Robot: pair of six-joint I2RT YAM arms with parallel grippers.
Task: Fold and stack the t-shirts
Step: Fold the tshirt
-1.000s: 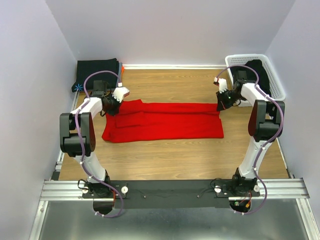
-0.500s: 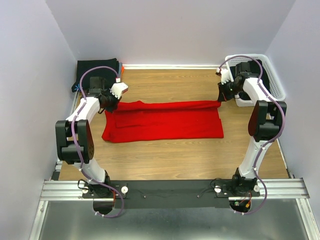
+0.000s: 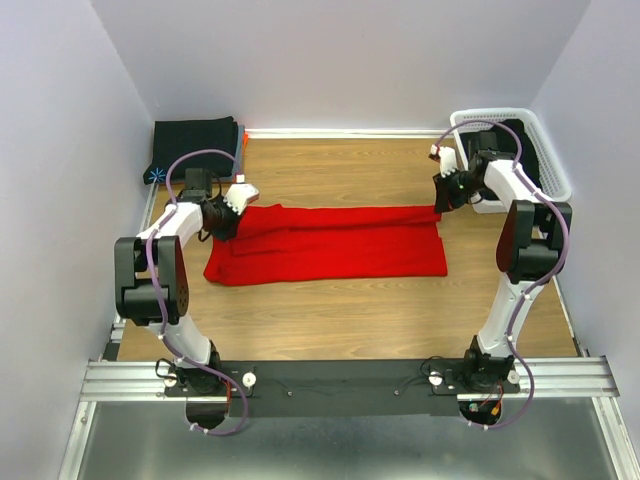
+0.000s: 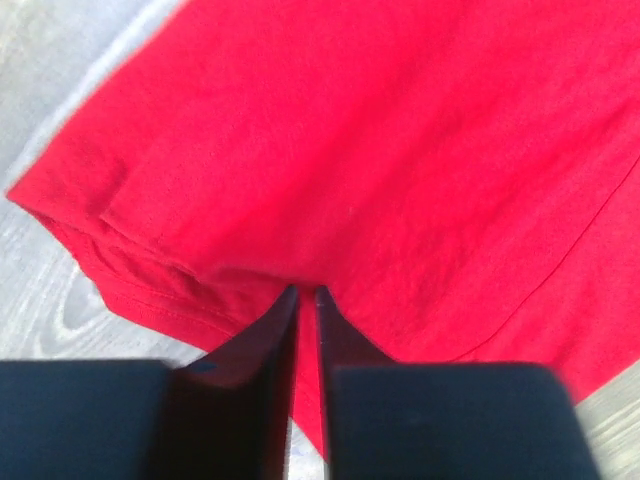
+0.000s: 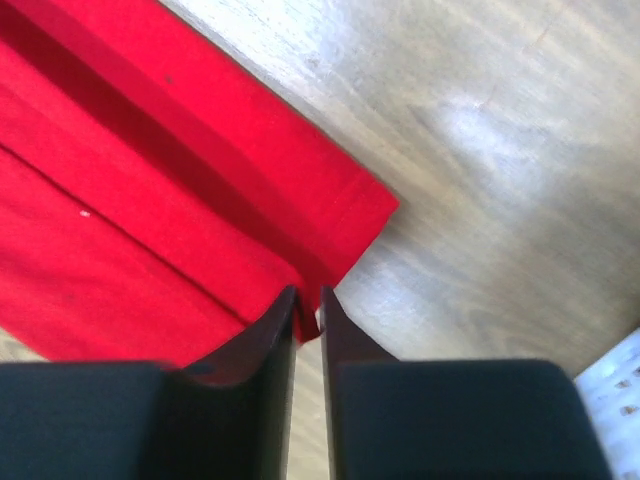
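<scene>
**Red t-shirt laid out as a long band between two grippers**

The red t-shirt (image 3: 330, 243) is seen lying flat on the wooden table (image 3: 350, 300), folded into a long band that runs from left to right. The left gripper (image 3: 228, 224) is placed at the band's far left corner, and the right gripper (image 3: 440, 205) at its far right corner.

In the left wrist view the fingers (image 4: 255, 370) are held almost together over the red cloth, with only a thin slit left between them. In the right wrist view the same thin slit is shown, with the tips set at the cloth's corner hem. Red is visible in both slits, but it cannot be told whether the cloth is pinched or merely seen through the gap.

A pile of black t-shirts (image 3: 195, 145) is kept in the far left corner. More black cloth (image 3: 520, 140) is held in the white basket (image 3: 555, 178) at the far right.
</scene>
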